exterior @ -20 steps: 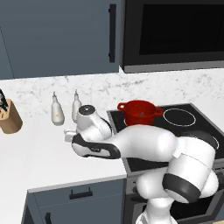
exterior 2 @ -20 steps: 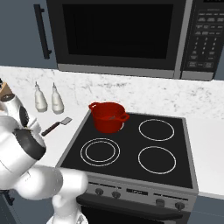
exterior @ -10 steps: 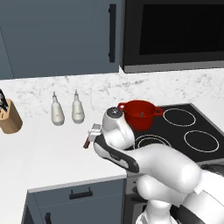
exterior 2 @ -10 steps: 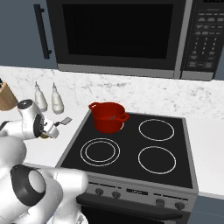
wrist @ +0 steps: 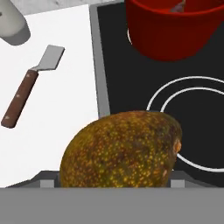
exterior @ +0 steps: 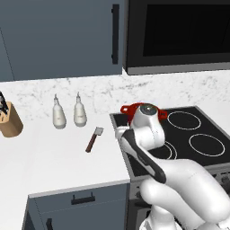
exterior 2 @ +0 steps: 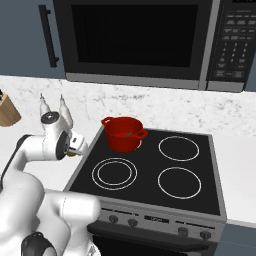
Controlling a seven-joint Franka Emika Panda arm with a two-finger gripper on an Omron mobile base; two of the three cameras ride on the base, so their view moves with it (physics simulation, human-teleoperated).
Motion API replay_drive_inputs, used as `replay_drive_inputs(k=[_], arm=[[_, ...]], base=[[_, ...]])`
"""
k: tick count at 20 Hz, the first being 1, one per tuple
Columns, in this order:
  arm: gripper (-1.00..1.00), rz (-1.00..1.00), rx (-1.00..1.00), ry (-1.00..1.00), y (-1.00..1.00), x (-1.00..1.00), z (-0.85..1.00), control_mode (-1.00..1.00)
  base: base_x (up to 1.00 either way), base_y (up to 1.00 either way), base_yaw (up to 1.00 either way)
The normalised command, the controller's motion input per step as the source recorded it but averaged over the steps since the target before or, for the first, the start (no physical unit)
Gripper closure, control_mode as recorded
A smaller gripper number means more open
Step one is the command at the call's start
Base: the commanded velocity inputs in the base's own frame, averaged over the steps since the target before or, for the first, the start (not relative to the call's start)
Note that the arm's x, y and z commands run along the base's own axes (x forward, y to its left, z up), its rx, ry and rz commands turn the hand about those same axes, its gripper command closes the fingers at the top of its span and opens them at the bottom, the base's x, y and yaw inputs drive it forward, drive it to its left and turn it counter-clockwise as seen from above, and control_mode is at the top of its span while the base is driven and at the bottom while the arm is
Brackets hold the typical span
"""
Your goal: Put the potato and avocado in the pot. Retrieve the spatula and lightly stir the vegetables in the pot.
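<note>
My fingers [exterior 2: 79,145] are clamped wide on the avocado [wrist: 120,148], which sits in front of the hand camera, lifted over the near left edge of the stove top [wrist: 118,78], near the left front burner ring. It is a plump, rounded lump with an ochre skin flecked in yellow and brown and a small paler dent on one end. I judge it firm and fairly weighty for its size. It should not crush, but the curved sides could roll or slide out if I grip off centre, so the broad middle is the right place to hold it.

The pot [wrist: 170,35] stands just beyond, on the far left burner. It is squat and glossy red with smooth thick walls, a small side handle and an open mouth. A small greyish piece shows inside the rim, and I cannot tell what it is. The pot looks heavy enough to stay put when something drops in.

The spatula [wrist: 30,85] lies flat on the white surface [wrist: 57,131] to the left of the stove. Its slim dark reddish-brown handle looks like riveted wood, and its blade is thin, flat and light grey. It should be light and stiff, best taken mid-handle.
</note>
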Motion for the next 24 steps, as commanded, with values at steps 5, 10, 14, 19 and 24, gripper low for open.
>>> replay_drive_inputs(k=[5,10,14,19,24], arm=[[1.00,0.01,-0.07,-0.02,-0.66,0.00,0.58,-1.00],[1.00,0.00,-0.07,-0.03,-0.58,0.00,0.50,-1.00],[1.00,0.03,0.00,-0.14,-0.67,0.07,0.20,-1.00],[1.00,0.02,0.00,-0.14,-0.42,0.04,0.25,-1.00],[1.00,0.00,0.00,0.00,-0.21,0.25,0.40,-1.00]], base=[[0.00,0.00,0.00],[0.00,0.00,0.00],[0.00,0.00,0.00],[0.00,0.00,0.00],[0.00,0.00,0.00]])
